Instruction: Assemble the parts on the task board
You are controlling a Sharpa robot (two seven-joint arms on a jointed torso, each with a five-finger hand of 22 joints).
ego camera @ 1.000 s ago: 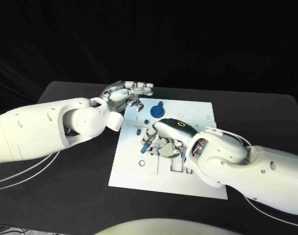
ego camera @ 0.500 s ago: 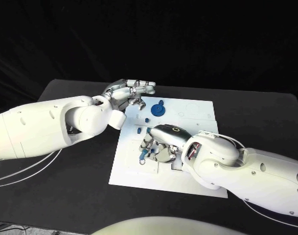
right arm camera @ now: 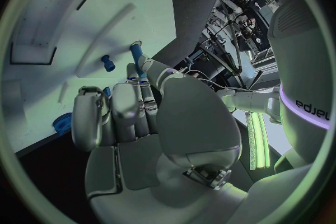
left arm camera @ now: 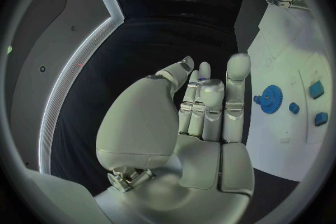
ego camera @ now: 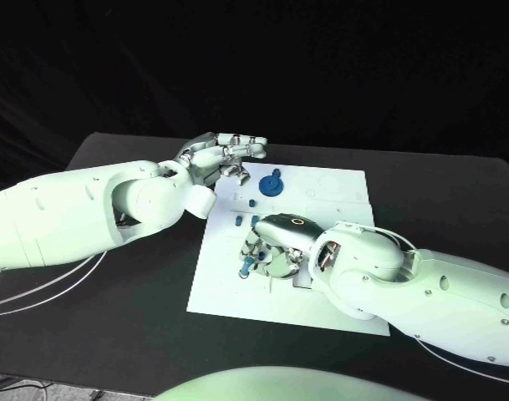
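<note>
The black, matte surface (ego camera: 122, 334) carries the task board (ego camera: 327, 313), a flat white rectangular plate marked with thin outlines and small cut-outs, which lies at its middle. The right hand (ego camera: 281, 242), of smooth silver metal on a glossy white arm, is lowered over the board's middle; a slim blue peg (ego camera: 246, 266) is held between its fingers (right arm camera: 136, 103), and in the right wrist view the peg stands out past the fingertips toward the board. The left hand (ego camera: 221, 159) is raised at the board's far left corner; its fingers (left arm camera: 210, 95) lie close together and nearly straight in the left wrist view, and nothing is seen in them. A round blue toothed gear (ego camera: 271, 185) is seated near the board's far edge, just beside the left hand. Small blue blocks (ego camera: 243, 220) lie between the gear and the right hand. The task is judged to be partly done: the gear appears placed, the peg is not yet set down, and whether the small blocks are seated in their places cannot be told.
</note>
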